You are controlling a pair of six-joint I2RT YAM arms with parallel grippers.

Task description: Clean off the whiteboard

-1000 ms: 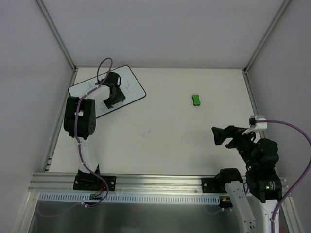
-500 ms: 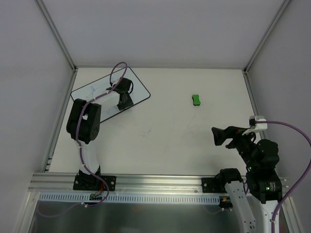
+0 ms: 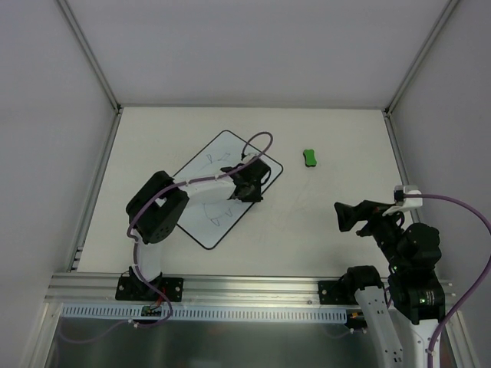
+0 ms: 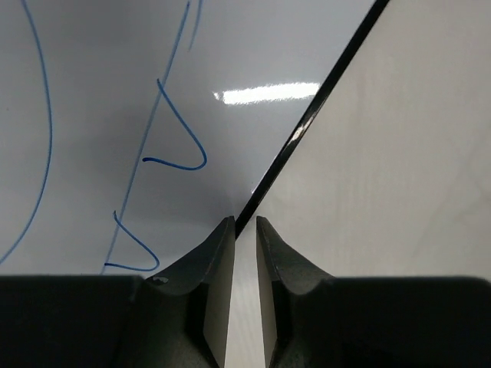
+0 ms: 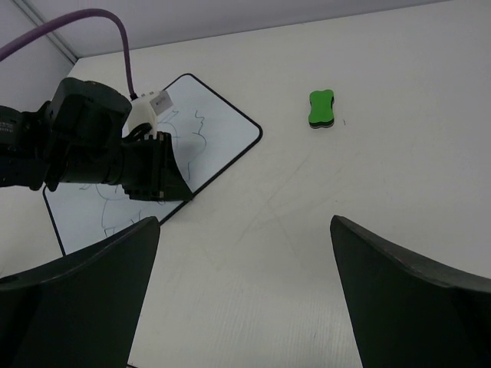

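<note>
whiteboard (image 4: 100, 69): glossy, smooth | table (image 4: 399, 153): matt | left claw (image 4: 245, 226): matt plastic

No readable text, numbers, brands or signs anywhere. Only marks: blue pen lines (image 4: 176, 146) on the white rectangular whiteboard (image 3: 219, 149), left-centre of the surface. They are loose curves and loops, not letters or digits. The small white block (image 5: 157, 102) on the left arm's wrist could carry a label, but it is too small to read.
</note>
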